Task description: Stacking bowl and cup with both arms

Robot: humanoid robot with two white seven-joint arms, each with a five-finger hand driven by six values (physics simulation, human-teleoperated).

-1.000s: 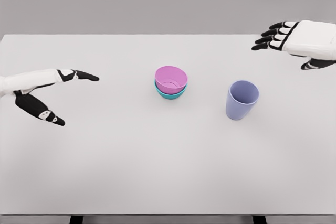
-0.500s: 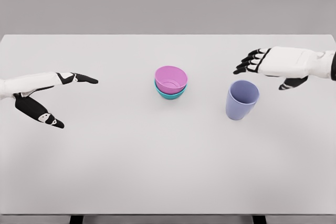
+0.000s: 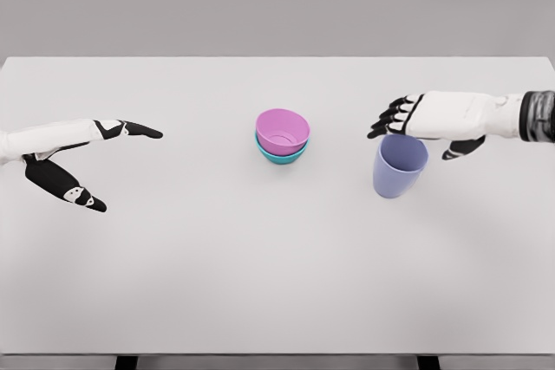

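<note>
A pink bowl (image 3: 283,130) sits nested in a teal bowl (image 3: 281,156) at the middle of the white table (image 3: 217,275). To their right stands an upright lavender cup (image 3: 399,165). My right hand (image 3: 414,127) hovers over the cup's far rim with fingers spread, thumb hanging at the cup's right side, holding nothing. My left hand (image 3: 95,162) rests over the table's left side, open, fingers pointing toward the bowls and well apart from them.
The table's front edge runs along the bottom of the view, with two dark legs (image 3: 127,362) below it. A grey wall lies behind the far edge.
My right hand has come down and leftward from the far right corner to just above the cup. The left hand, the bowls and the cup have not moved.
</note>
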